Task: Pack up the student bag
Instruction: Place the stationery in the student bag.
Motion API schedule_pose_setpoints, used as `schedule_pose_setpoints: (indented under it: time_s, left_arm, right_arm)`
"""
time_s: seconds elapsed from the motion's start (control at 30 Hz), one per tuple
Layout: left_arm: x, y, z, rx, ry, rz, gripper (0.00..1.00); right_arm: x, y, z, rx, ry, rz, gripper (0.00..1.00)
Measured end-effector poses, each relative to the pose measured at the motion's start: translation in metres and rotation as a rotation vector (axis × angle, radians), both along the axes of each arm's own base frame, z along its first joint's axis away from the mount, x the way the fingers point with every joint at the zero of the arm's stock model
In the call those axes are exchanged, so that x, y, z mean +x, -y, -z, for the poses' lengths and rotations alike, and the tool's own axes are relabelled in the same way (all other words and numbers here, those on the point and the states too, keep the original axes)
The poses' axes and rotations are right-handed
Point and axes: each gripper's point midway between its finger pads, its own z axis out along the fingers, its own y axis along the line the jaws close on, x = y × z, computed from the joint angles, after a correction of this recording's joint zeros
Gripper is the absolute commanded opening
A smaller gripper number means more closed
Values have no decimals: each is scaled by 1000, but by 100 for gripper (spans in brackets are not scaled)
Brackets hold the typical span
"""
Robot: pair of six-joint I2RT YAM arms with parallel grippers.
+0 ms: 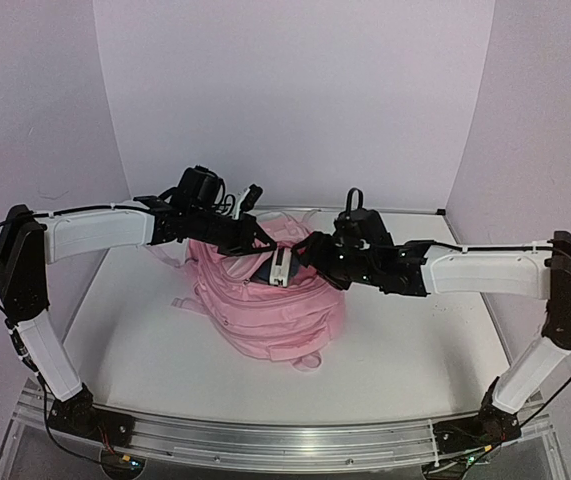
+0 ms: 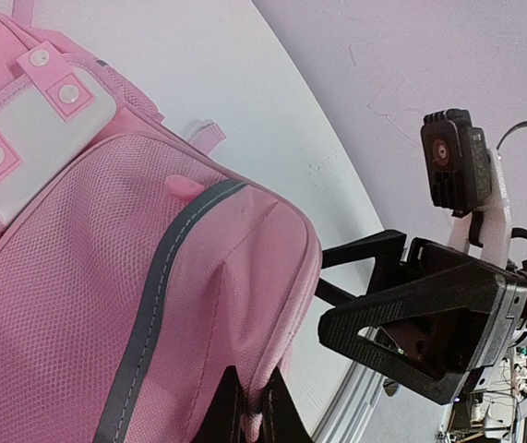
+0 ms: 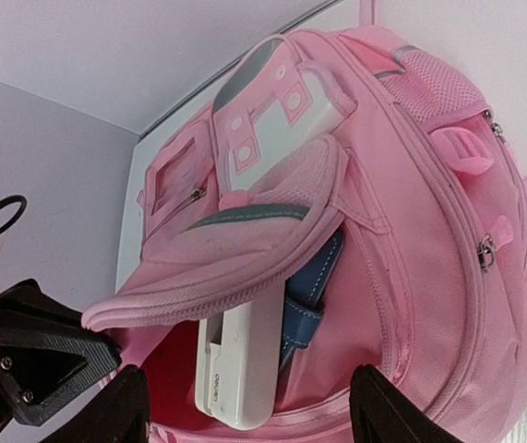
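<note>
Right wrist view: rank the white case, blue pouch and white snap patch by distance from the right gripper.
1. White case, between the right gripper fingers.
2. Blue pouch, just behind it.
3. White snap patch, high on the student bag.

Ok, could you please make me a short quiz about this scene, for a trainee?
1. True or false: the right gripper is shut on the white case.
2. What lies beside the white case inside the student bag? A) blue pouch B) green bottle C) red book
3. The left gripper pinches the edge of which thing?
Key: 1 false, its jaws stand open; 2 A; 3 the student bag.
</note>
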Motion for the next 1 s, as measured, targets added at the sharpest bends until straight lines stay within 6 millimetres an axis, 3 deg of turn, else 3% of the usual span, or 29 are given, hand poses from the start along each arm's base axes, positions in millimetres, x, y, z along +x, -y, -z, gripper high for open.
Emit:
schedule_pose_setpoints:
  time_s: [0.13,0.4,0.5,0.7,0.77,0.9,1.0]
  left_arm:
    - [-1,0,0,-2,-3,5,0]
    - [-2,1,2,3,-8,8,0]
    - [-3,2,4,7,-12,11,0]
    - [0,13,4,68,24,-7,1]
    - [-2,20,5,88,34,0,12]
    - [-18,34,8,91,38,44,49]
    - [-30,43,-2,51,40,69,64]
  right_arm:
    - [-4,-12,7,3,-7,-57,54]
    - [5,-45,49,-7,-42,-127,37]
    - [9,-61,45,30,-15,-168,39]
    - [12,-65,44,29,23,-176,61]
    - [10,-56,49,15,28,-156,66]
    - [-8,-19,54,-22,18,-100,75]
    - [-25,13,48,-40,18,-60,77]
